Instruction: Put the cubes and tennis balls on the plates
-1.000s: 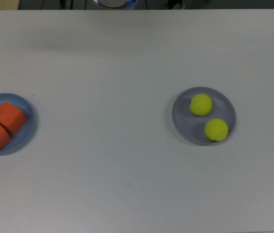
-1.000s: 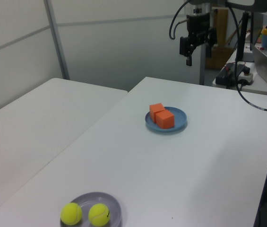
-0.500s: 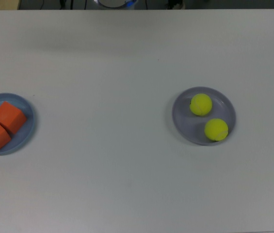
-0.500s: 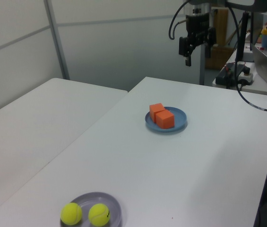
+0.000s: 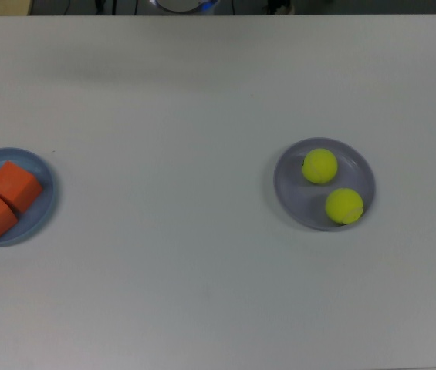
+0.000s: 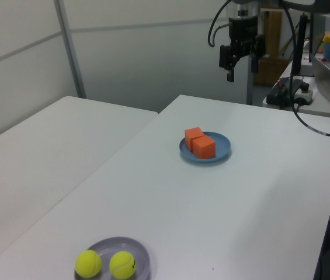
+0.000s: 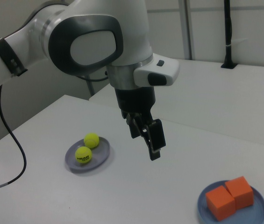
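Both orange cubes [image 5: 3, 199] sit on the light blue plate [image 5: 42, 206], at the top view's left edge. The two blocks touch each other, side by side, and fill most of the dish. In the right view the same plate [image 7: 258, 209] lies at the lower right, with the cubes [image 7: 230, 196] on it.

Both tennis balls [image 5: 332, 186] rest on the lavender plate [image 5: 291, 193], right of centre in the top view. The balls lie close together, one nearer the top view's upper rim, the other nearer the lower right rim. In the left view this plate [image 6: 141, 254] lies at the bottom edge, well apart from the blue plate [image 6: 223, 150].

The plates stand on a white worktop [image 5: 171, 270].

The pincer [image 7: 151, 138] hangs in the air above the worktop, clear of both plates and touching nothing. Its fingers point downward; in the left view the pincer [image 6: 241, 62] shows two fingers standing apart with nothing between them.

A black cable [image 7: 15, 158] runs from the arm down toward the worktop in the right view
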`<state>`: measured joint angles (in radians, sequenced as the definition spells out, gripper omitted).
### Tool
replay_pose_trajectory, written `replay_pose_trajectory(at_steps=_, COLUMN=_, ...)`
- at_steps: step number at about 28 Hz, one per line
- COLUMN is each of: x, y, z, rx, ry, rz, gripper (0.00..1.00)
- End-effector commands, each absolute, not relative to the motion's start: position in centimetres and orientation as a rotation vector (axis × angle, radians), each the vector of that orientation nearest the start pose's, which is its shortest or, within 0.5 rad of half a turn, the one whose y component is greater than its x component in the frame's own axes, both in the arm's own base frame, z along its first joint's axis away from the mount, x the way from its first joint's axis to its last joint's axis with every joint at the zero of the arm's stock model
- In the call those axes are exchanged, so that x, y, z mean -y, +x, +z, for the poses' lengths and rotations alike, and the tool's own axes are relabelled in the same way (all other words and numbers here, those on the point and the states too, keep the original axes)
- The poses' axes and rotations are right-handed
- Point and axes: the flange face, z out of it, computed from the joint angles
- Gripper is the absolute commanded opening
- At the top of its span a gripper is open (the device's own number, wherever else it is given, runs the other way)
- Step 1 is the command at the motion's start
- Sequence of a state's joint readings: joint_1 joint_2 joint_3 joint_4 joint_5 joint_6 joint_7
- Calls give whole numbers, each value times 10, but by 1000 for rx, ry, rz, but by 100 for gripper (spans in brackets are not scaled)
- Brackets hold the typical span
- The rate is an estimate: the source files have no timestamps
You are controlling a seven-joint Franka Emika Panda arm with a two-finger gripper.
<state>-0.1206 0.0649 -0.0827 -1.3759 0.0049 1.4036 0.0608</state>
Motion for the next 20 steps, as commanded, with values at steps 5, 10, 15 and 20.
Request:
replay_pose_trajectory(at_steps=5, x=111, y=542, z=667, rx=-330, ry=-3084, rz=51, gripper=100)
replay_pose_trajectory(at_steps=10, x=106, y=547, z=671, rx=-312, ry=-3087, rz=-6, gripper=100)
replay_pose_trajectory(at_steps=15, x=99, y=550, z=671, rx=-267, ry=-3126, rz=-18, gripper=100)
replay_pose_trajectory(at_steps=20, x=84, y=552, z=671, rx=-138, ry=-3137, rz=-15, gripper=100)
